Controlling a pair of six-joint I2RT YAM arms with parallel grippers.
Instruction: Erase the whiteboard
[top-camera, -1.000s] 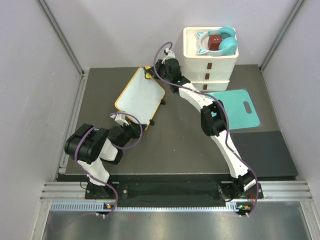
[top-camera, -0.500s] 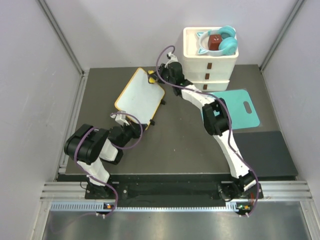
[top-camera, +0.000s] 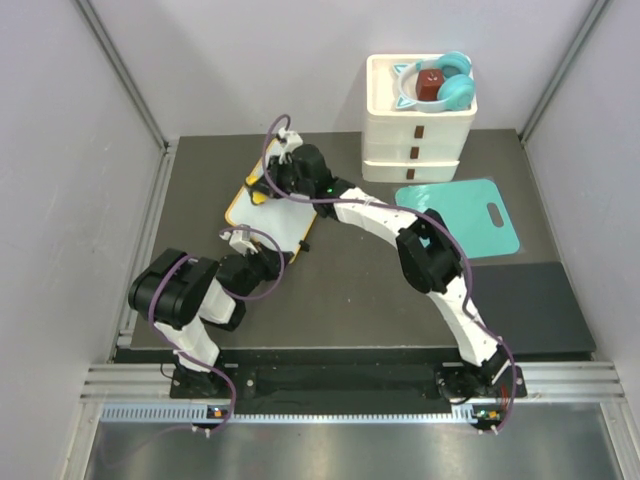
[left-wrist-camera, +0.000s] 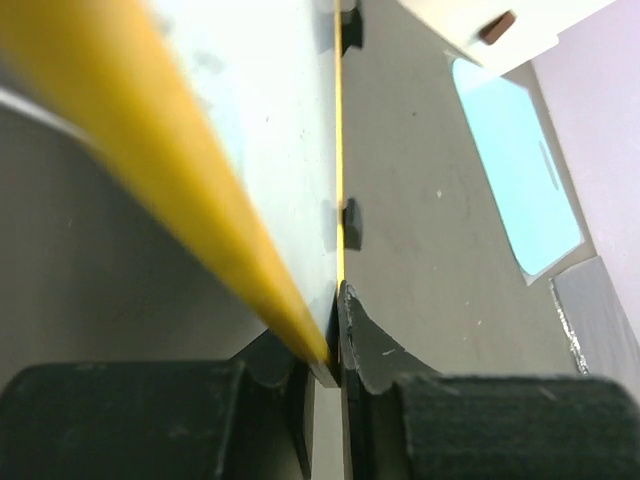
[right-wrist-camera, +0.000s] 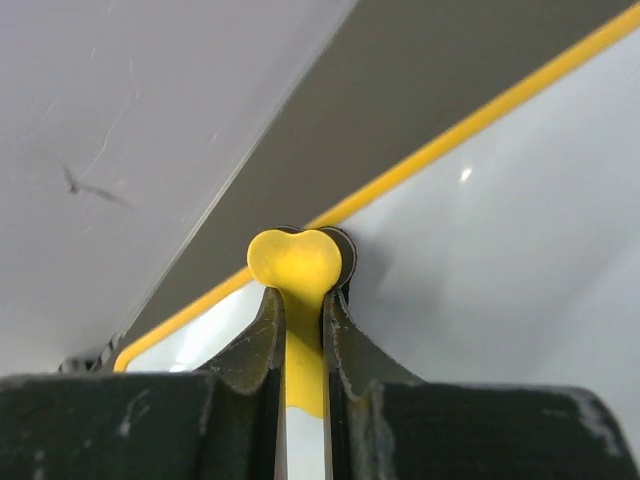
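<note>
Showing left gripper (left-wrist-camera: 335, 300) clamped on the whiteboard (top-camera: 280, 215) rim, right gripper (right-wrist-camera: 300, 300) clamped on a yellow eraser (right-wrist-camera: 297, 262); hard wiping could lever the board from between the left jaws.

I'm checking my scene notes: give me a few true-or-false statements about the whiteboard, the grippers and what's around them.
1. The left gripper clamps the edge of the whiteboard. True.
2. The right gripper is open and empty. False: it is shut on a yellow tool.
3. The cutting board lies left of the whiteboard. False: it lies to its right.
4. Headphones sit atop the drawers. True.
</note>
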